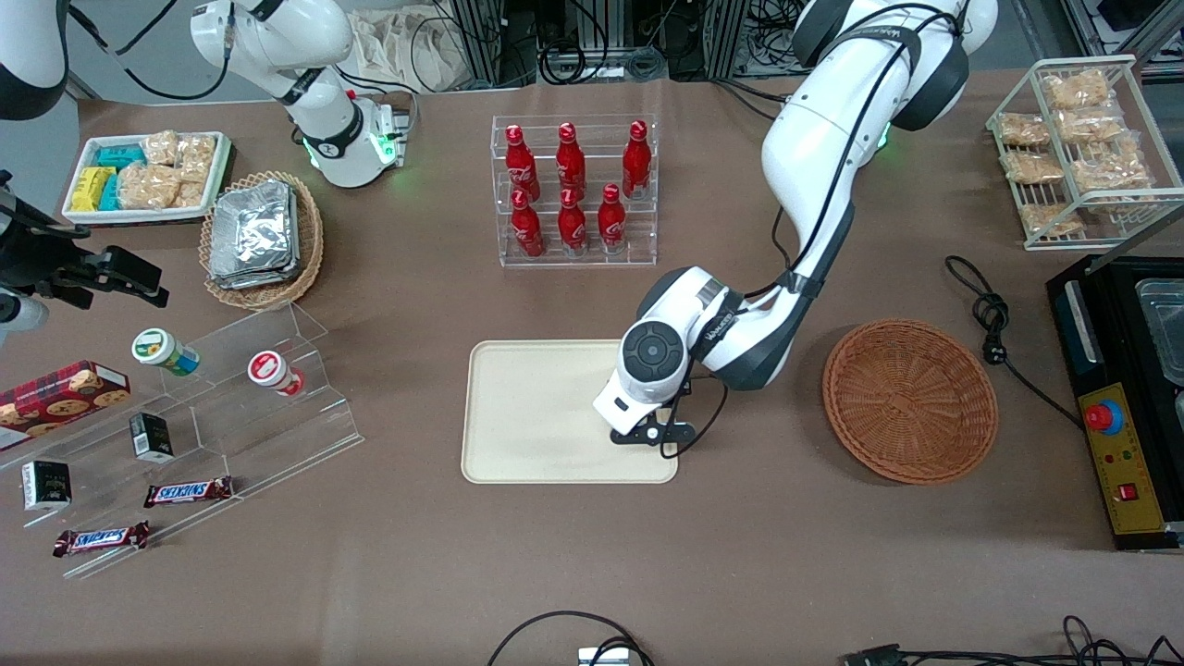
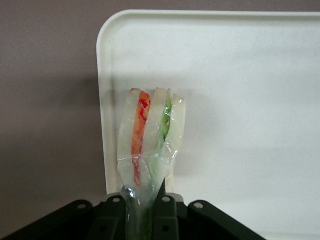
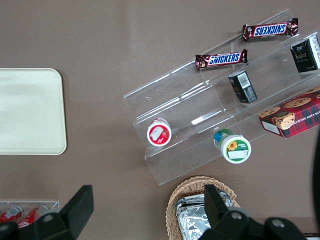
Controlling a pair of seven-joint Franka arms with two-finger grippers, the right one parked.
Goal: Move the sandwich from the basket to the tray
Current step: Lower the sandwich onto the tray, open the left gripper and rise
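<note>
Nearest the front camera, by the worktop's (image 1: 592, 573) near edge at the parked arm's end, we see two Snickers bars (image 1: 188, 491) and small dark boxes on a clear stepped stand (image 1: 240, 407), with a red cookie box (image 1: 61, 393) beside it.

Next, around the middle of the worktop, lies the cream tray (image 1: 527, 416). The left arm's claw (image 1: 650, 435) hangs over the tray's corner that is nearest the front camera and toward the working arm's end. In the wrist view we see the claw (image 2: 145, 210) closed on the sandwich (image 2: 150, 140), its black fingers (image 2: 167, 212) pinching the clear wrap at one end of the wedge. The sandwich stands out from the claw with its bread slices edge-on, the orange-red layer and the green layer both plain to see. It sits over the tray's surface, just inside one rounded corner; we cannot tell whether it touches the tray.

Beside the tray, toward the working arm's end, sits the reddish-brown basket (image 1: 911, 400), holding nothing that we can see.

Farther from the front camera, a clear rack of red bottles (image 1: 573, 190) stands in the middle. Toward the parked arm's end are a tan basket of foil packs (image 1: 262, 239) and a white tray of snack packets (image 1: 148, 176); toward the working arm's end a wire rack of snack bags (image 1: 1078, 148) stands near the worktop's corner.
</note>
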